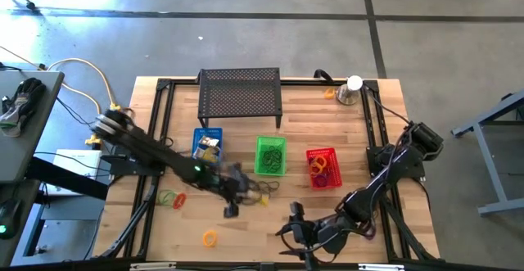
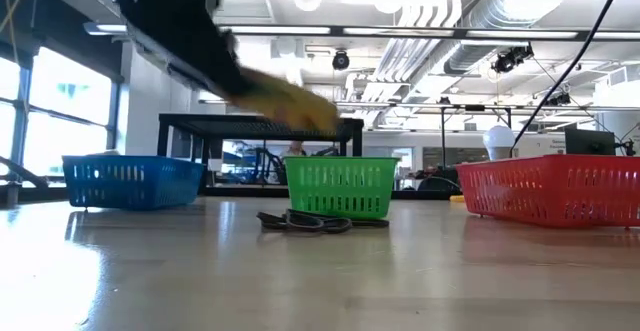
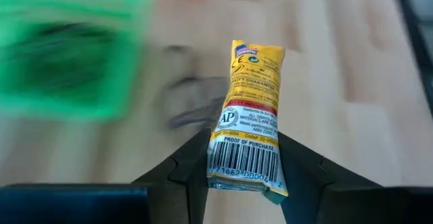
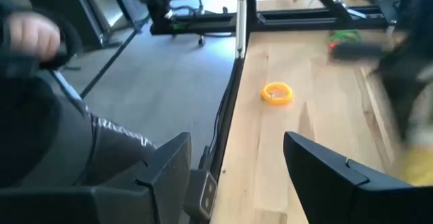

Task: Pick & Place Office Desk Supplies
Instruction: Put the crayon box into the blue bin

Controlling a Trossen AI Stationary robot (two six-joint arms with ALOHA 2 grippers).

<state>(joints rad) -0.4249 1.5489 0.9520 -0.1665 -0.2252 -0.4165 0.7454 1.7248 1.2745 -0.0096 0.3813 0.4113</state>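
My left gripper (image 3: 243, 143) is shut on a small yellow rectangular block (image 3: 250, 109) with printed labels and a barcode. It is near the table's middle (image 1: 239, 187), in front of the green basket (image 1: 271, 155). In the low view the block (image 2: 292, 108) shows as a blur above the table. Dark loops (image 2: 305, 221) lie on the table before the green basket. An orange loop (image 1: 210, 238) and green and orange loops (image 1: 172, 198) lie at the near left. My right gripper (image 4: 237, 163) is open and empty at the near edge (image 1: 293, 222). My left gripper pinches the yellow block's barcode end (image 3: 245, 166) between its two fingers, one on each long side. The rest of the block sticks out past the fingertips. The arm slants down from the table's left. The block is lifted clear of the table.
A blue basket (image 1: 207, 144) with items, the green basket with dark loops and a red basket (image 1: 322, 167) with orange loops stand in a row. A black mesh stand (image 1: 240, 95) and a silver cup with a white ball (image 1: 352, 89) are at the far edge.
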